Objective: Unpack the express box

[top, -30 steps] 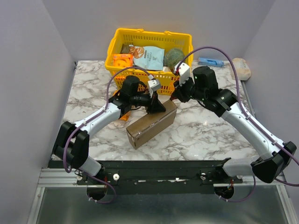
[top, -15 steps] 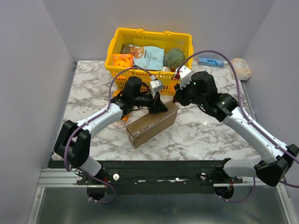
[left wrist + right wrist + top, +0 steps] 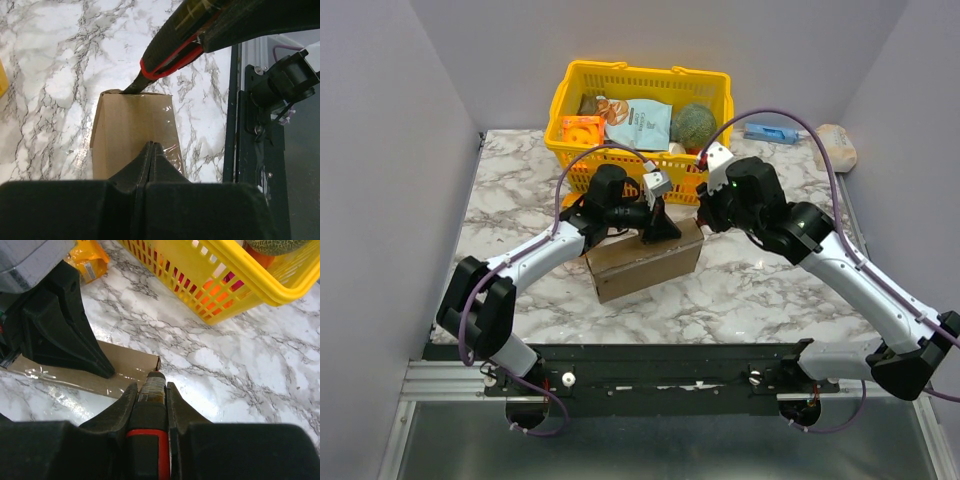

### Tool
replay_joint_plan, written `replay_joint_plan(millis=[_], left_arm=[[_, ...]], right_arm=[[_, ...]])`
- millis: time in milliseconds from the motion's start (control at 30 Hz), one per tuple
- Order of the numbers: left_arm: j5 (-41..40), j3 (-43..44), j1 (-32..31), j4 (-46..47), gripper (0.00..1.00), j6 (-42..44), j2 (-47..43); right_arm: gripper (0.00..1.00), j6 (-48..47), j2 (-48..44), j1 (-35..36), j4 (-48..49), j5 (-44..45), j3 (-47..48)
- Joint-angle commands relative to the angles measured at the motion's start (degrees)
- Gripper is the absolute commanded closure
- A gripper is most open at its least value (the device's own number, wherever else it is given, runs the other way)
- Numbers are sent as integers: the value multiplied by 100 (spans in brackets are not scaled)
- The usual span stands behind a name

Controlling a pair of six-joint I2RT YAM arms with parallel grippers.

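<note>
I count one express box point(image 3: 645, 262), one yellow basket point(image 3: 650, 70), one cutter point(image 3: 165, 55), one blue object point(image 3: 770, 132), one beige object point(image 3: 835, 148) and two grippers, the left gripper point(image 3: 663, 230) and the right gripper point(image 3: 703, 215)

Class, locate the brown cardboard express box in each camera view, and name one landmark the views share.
Top external: express box at centre, before the yellow basket.
Left wrist: lower centre, the red-banded tool at its far edge.
Right wrist: left of centre, a thin strip.
Shared landmark: the left end effector, its shut tip on the box top.
</note>
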Motion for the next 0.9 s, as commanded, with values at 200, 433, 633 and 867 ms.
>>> replay_joint_plan(millis=[200, 433, 633, 867], left_arm=[[-1079, 71, -104, -416, 100, 176, 384], [-737, 159, -96, -531, 100, 229, 174], [397, 291, 124, -258, 100, 159, -353], [977, 169, 264, -92, 100, 264, -372]], right_arm=[[100, 610, -139, 114, -1318, -317, 300], [100, 383, 37, 105, -915, -115, 317], [100, -223, 642, 114, -229, -176, 818], [100, -628, 1302, 114, 123, -781, 1372]])
